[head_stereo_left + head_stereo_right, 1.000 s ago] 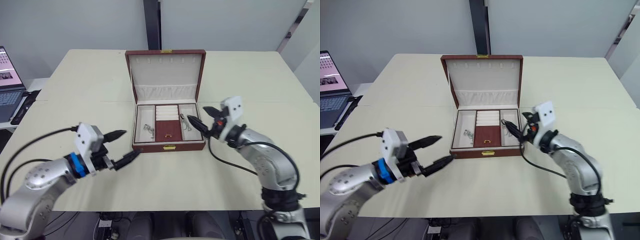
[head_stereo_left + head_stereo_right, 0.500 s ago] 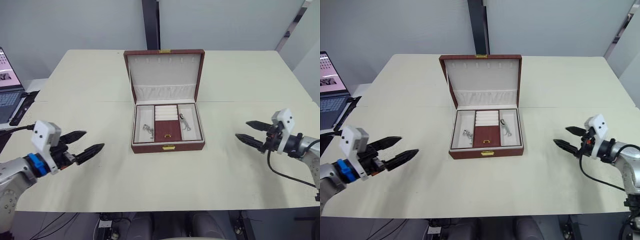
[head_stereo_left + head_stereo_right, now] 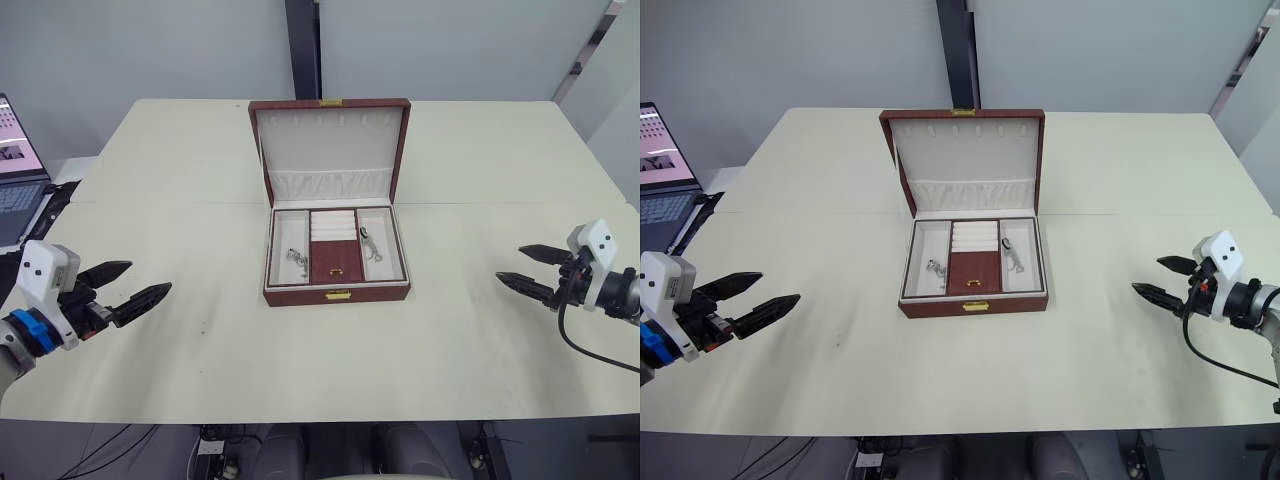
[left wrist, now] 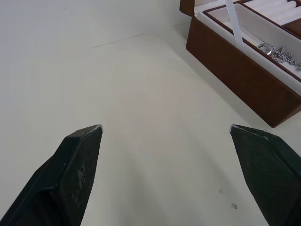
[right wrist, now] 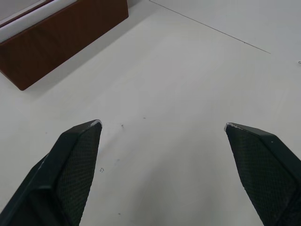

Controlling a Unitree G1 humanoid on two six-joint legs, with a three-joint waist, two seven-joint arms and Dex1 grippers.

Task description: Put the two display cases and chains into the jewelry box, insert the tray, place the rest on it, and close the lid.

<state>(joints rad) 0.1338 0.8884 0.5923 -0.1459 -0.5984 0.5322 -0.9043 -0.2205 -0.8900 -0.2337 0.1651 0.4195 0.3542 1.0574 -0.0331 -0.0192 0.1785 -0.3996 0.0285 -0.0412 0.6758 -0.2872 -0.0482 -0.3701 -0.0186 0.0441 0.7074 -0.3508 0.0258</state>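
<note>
Cream table point(image 3: 180, 180), grey walls. Reddish-brown leather-look jewelry box point(image 3: 336, 290) sits centre, tray point(image 3: 336, 245) in, lid point(image 3: 331, 150) up. Left gripper point(image 3: 128, 288) and right gripper point(image 3: 528, 270) spread, empty, well apart. Next, likely: close lid.

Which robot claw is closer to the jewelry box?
Left and right look about equally far. The left claw is off the jewelry box's left side, the right claw off its right; both open.

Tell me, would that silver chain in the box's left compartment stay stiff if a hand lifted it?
Probably not. The chain lies bunched in a loose heap in the box, so it would likely droop and dangle. It looks thin, so it is probably light, and its fine links might slip between the broad black fingers or snag.
</note>
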